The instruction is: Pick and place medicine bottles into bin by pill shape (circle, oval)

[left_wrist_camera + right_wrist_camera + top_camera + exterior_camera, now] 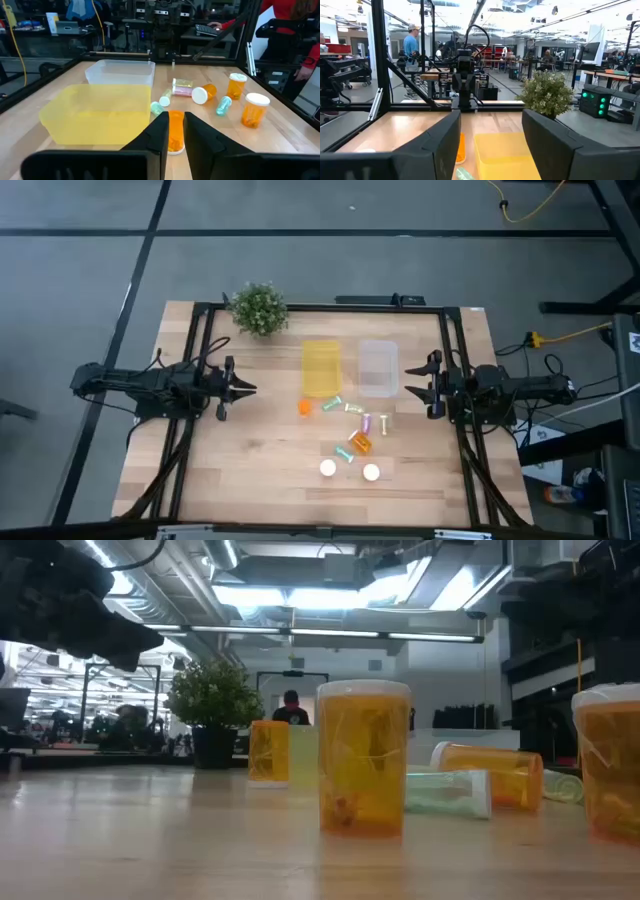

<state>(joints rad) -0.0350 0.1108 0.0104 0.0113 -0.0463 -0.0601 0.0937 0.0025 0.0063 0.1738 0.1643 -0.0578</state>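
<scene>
Several medicine bottles lie or stand on the wooden table in front of the bins. An orange bottle (305, 407) sits nearest the yellow bin. A teal vial (332, 404), a cream vial (353, 409) and a purple vial (367, 422) lie close by. Another orange bottle (360, 442) lies on its side, and two white-capped orange bottles (328, 469) (371, 472) stand upright on their bases. My left gripper (250, 388) hovers left of the bins, fingers a narrow gap apart and empty. My right gripper (412, 380) hovers right of the bins, half open and empty.
A yellow bin (321, 368) and a clear bin (377, 368) stand side by side at the table's middle, toward its far side. A green potted plant (258, 308) stands at the far left. A black frame (320, 305) borders the table. People show in the room beyond.
</scene>
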